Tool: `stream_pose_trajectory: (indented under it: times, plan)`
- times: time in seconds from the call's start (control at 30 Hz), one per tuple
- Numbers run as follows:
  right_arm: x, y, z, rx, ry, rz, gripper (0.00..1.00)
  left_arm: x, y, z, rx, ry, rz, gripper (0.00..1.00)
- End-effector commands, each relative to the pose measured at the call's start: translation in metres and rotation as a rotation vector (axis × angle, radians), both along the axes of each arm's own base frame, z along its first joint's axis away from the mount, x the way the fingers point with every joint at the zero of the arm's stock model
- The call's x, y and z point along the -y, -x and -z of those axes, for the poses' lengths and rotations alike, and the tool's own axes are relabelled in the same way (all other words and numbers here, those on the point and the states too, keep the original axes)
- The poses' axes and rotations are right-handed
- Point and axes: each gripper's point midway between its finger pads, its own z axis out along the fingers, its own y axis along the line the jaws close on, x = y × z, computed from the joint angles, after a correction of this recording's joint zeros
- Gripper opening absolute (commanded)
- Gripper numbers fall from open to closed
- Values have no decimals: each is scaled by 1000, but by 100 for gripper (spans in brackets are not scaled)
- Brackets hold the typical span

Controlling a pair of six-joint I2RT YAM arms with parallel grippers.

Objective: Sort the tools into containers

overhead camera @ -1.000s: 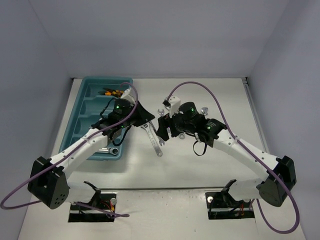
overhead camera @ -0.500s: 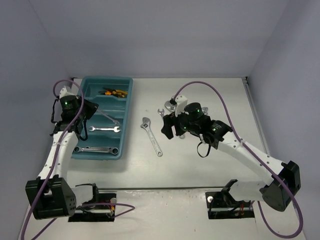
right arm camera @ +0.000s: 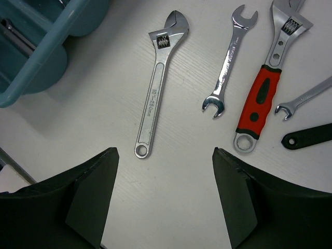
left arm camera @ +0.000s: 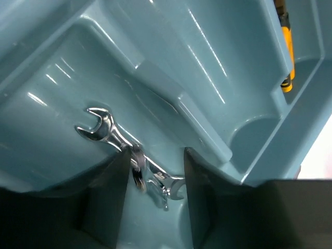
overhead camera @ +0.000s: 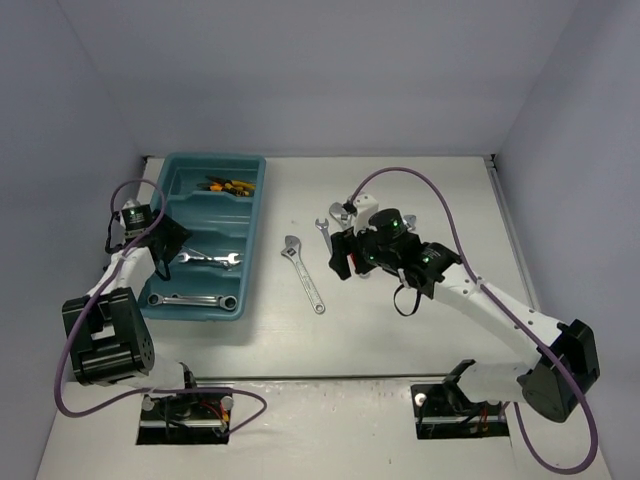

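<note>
The containers are the compartments of a teal tray [overhead camera: 252, 215] at the left of the table. My left gripper [overhead camera: 168, 243] hangs over its left side, open, and a silver wrench [left arm camera: 111, 136] lies loose on a compartment floor between its fingers. That wrench [overhead camera: 205, 259] rests in the third compartment; another wrench [overhead camera: 195, 299] lies in the nearest one. My right gripper [right arm camera: 165, 171] is open above bare table, just short of a silver adjustable wrench [right arm camera: 158, 85]. A combination wrench [right arm camera: 230, 59] and a red-handled wrench [right arm camera: 264, 93] lie to its right.
Yellow and black pliers [overhead camera: 228, 185] lie in the far compartment, one also visible as a yellow handle [left arm camera: 287, 46]. A small wrench [right arm camera: 306, 96] and a black tool [right arm camera: 311, 136] lie at the right. The tray's corner [right arm camera: 36, 57] is left of the adjustable wrench.
My left arm swung from mid-table to the tray's left side, its jaws opened, and the wrench now lies in the compartment. My right gripper shifted slightly and stayed open.
</note>
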Motion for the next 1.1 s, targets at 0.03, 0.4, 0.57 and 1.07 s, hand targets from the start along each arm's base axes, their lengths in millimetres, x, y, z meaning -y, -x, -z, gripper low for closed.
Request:
stream_pose_trajectory:
  times: [0.03, 0.4, 0.57, 1.07]
  plan:
    - [6, -26, 3, 31, 35, 103, 69, -14, -9, -44, 56, -99, 1, 60]
    - [58, -94, 36, -89, 110, 500, 53, -24, 35, -106, -44, -322, 46, 71]
    - [89, -135, 60, -156, 137, 676, 46, 11, 53, -132, -40, -434, 191, 71]
    - [104, -199, 145, -320, 227, 865, 38, 93, 127, -143, 71, -461, 464, 72]
